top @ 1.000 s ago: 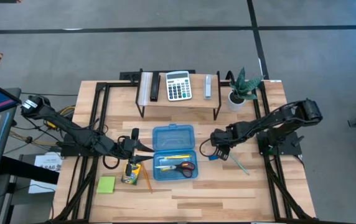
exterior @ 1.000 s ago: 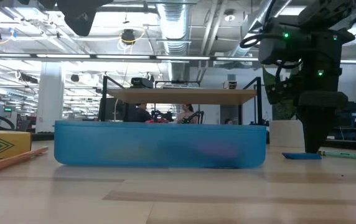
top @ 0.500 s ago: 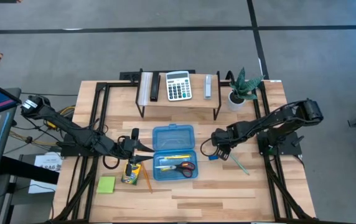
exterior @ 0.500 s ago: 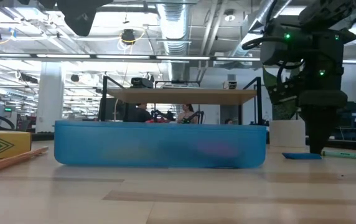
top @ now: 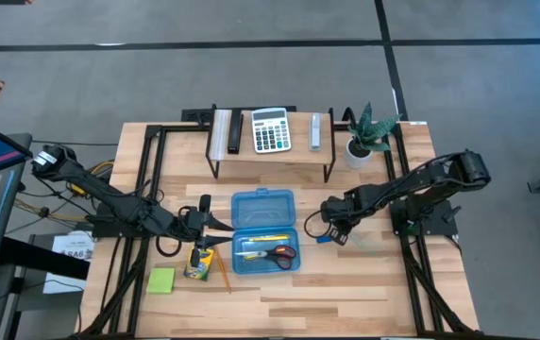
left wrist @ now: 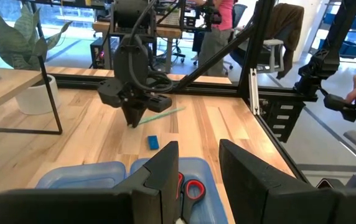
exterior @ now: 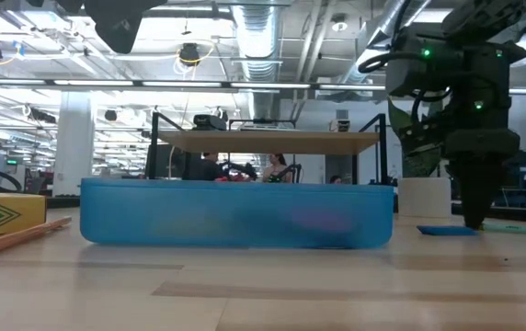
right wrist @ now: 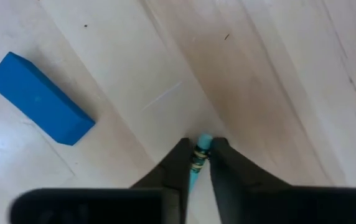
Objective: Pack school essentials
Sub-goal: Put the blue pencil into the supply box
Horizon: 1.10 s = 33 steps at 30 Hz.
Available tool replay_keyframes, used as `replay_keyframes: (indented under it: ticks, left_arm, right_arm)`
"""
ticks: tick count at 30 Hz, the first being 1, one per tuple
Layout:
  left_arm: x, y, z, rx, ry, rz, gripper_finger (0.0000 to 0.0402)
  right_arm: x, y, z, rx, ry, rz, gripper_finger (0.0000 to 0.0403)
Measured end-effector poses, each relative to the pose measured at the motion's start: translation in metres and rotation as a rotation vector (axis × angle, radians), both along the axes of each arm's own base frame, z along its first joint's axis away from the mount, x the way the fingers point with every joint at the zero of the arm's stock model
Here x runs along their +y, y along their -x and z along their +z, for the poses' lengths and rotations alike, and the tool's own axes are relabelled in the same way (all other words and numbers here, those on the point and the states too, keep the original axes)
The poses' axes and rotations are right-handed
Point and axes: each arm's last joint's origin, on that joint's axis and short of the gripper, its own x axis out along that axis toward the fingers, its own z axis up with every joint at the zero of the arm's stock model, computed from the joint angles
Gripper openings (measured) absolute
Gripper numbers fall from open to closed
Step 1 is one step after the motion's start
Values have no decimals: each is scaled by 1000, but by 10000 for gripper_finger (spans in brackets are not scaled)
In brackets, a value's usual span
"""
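The open translucent blue case [top: 264, 232] holds red-handled scissors [top: 279, 253] and a yellow pencil [top: 265, 238]. The crayon box [top: 197, 263], orange pencil [top: 222, 272] and lime sticky pad [top: 162, 280] lie flat on the table to its left. My right gripper [top: 338, 235] stands right of the case, shut on the teal pen [left wrist: 162, 114]. The blue eraser [right wrist: 40, 107] lies flat beside it. My left gripper [top: 217, 229] waits at the case's left edge, fingers a little apart; whether it touches the case I cannot tell. My right gripper pinches the teal pen's end [right wrist: 201, 148], the one nearest the case, between its two fingertips. The fingers come from above, pointing down. The rest of the pen [exterior: 519, 225] lies on the table, reaching away toward the table's right edge.
At the back a low wooden shelf [top: 270, 151] carries the calculator [top: 270, 130] and small items. A potted plant [top: 368, 134] stands at the back right. Black frame rails run along both table sides. People show in the room behind.
My right gripper has shifted a little toward the table's right edge, from beside the eraser onto the pen's end. The eraser and the case have stayed where they were.
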Motion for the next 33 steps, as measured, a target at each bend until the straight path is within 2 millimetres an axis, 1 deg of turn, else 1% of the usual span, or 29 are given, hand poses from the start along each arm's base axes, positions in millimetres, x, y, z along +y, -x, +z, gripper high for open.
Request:
replay_keyframes:
  ticks: [4,7,13,18,27,30,33]
  left_arm:
    - [0,0,0,0,0,0,102]
    - [0,0,0,-1,0,1,102]
    - [0,0,0,-2,-2,14,102]
    - [0,0,0,-2,-3,17,102]
    - [0,0,0,-2,-3,18,102]
    - [0,0,0,-2,-4,18,102]
    - [0,0,0,-2,-4,18,102]
  right_arm:
    - [0,0,0,3,1,9,23]
    - [0,0,1,0,2,20,8]
    - [0,-6,7,-9,8,30,15]
    - [1,-12,13,-42,9,48,3]
    - [2,-25,28,-105,13,84,2]
    - [3,-26,28,-107,8,97,14]
    - [8,-25,28,-109,-9,120,38]
